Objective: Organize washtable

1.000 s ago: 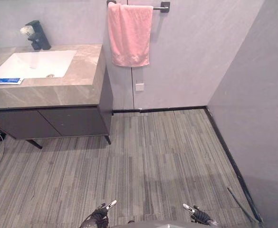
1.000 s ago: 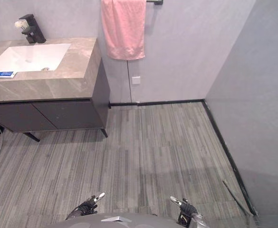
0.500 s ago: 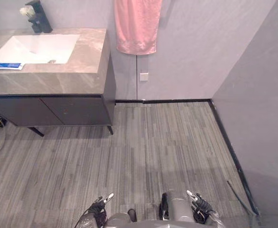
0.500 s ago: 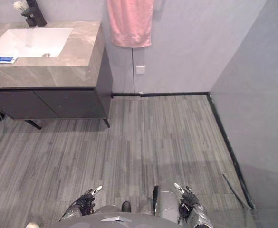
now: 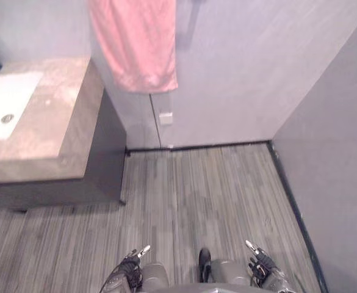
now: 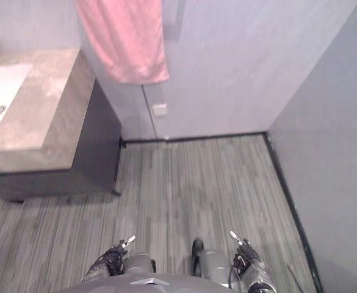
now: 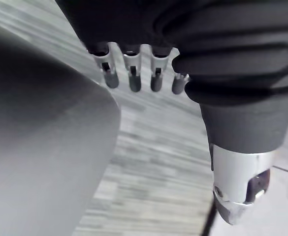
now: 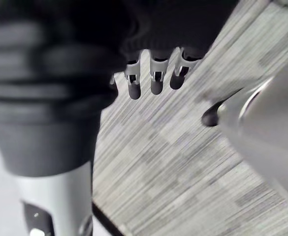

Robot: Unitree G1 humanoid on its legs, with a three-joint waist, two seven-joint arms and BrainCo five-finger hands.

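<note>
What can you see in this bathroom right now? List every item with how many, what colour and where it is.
towel: one, pink, hanging on the wall just past the washtable's end
washtable: one, grey-brown stone top, to the robot's left, against the wall
sink: one, white, set into the washtable top
cabinet: one, dark, under the washtable top
wall plate: one, white, on the wall below the towel
floor: grey striped planks
skirting: black strip, along the foot of the walls
left robot hand: one, silver and dark, low on the robot's left, open, holding nothing
right robot hand: one, silver and dark, low on the robot's right, open, holding nothing
</note>
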